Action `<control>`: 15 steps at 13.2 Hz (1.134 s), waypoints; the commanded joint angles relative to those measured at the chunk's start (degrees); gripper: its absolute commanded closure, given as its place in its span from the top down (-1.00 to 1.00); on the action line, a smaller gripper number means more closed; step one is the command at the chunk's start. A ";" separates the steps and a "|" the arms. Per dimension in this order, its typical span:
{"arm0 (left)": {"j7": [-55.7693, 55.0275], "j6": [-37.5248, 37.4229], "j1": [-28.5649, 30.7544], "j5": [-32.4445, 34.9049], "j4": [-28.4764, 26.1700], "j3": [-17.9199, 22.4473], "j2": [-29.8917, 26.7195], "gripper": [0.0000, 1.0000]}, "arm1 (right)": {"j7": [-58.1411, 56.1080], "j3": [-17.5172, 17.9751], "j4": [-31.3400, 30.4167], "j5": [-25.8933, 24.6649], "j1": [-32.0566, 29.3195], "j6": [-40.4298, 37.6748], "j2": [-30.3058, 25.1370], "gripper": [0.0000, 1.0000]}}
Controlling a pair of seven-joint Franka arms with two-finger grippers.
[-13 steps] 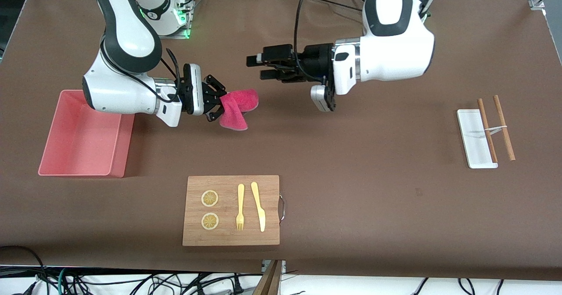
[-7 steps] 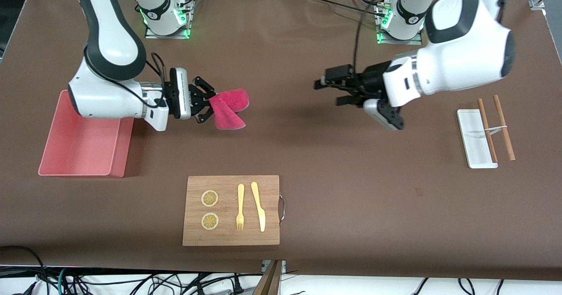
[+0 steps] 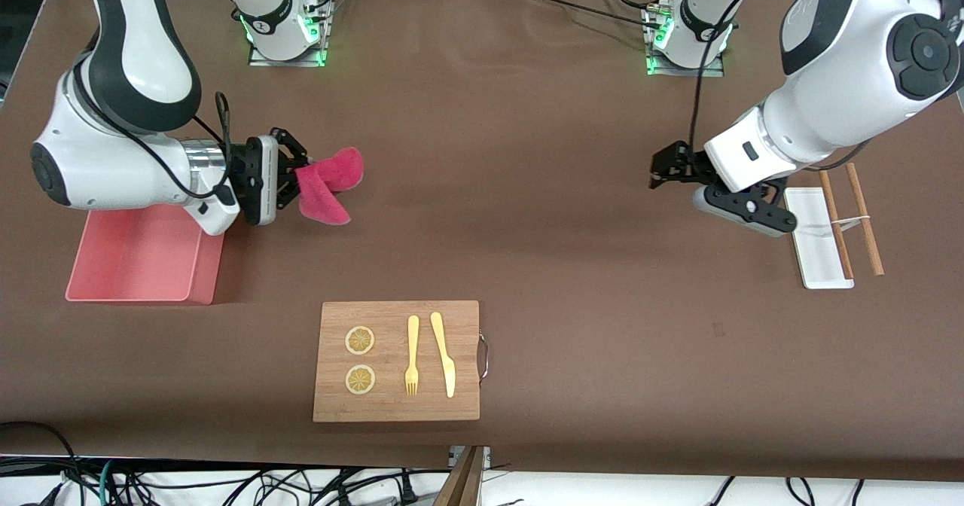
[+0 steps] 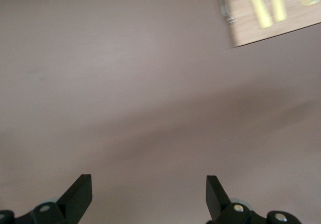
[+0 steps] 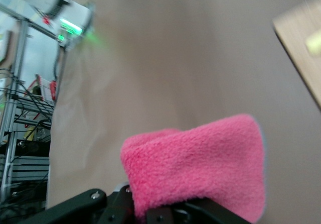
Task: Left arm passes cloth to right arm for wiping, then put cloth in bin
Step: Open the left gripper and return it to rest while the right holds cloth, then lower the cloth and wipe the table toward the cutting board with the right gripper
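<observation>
The cloth (image 3: 327,190), a fluffy crimson-pink towel, hangs folded from my right gripper (image 3: 295,178), which is shut on one end of it. They are in the air over bare table, just beside the bin (image 3: 135,254), a salmon-pink tub partly covered by the right arm. In the right wrist view the cloth (image 5: 200,169) covers the right gripper (image 5: 165,211). My left gripper (image 3: 664,169) is open and holds nothing, over the table near the white tray. The left wrist view shows its fingers (image 4: 80,194) wide apart over brown table, with the left gripper (image 4: 148,194) empty.
A wooden cutting board (image 3: 397,361) with a fork, a knife and two lemon slices lies near the front edge; its corner (image 4: 281,18) shows in the left wrist view. A small white tray (image 3: 809,242) with two brown sticks (image 3: 864,220) lies at the left arm's end.
The right arm has carried the cloth away from the table's middle toward the bin. The left arm has drawn back to its own end, near the white tray, with its gripper open.
</observation>
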 commanded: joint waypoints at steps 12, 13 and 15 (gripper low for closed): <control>-0.90 -0.97 6.52 5.82 -10.01 7.21 -13.73 1.00 | 59.76 -0.94 -1.47 -28.68 5.35 -0.61 -3.42 -1.00; -0.99 -0.98 6.44 5.82 -9.75 7.03 -13.55 1.00 | 59.76 -1.03 -4.28 -28.68 5.35 3.25 -3.34 -1.00; -0.99 -1.07 6.44 5.73 -9.74 6.94 -13.46 1.00 | 59.85 -1.03 -11.04 -28.59 5.35 12.03 -3.51 -1.00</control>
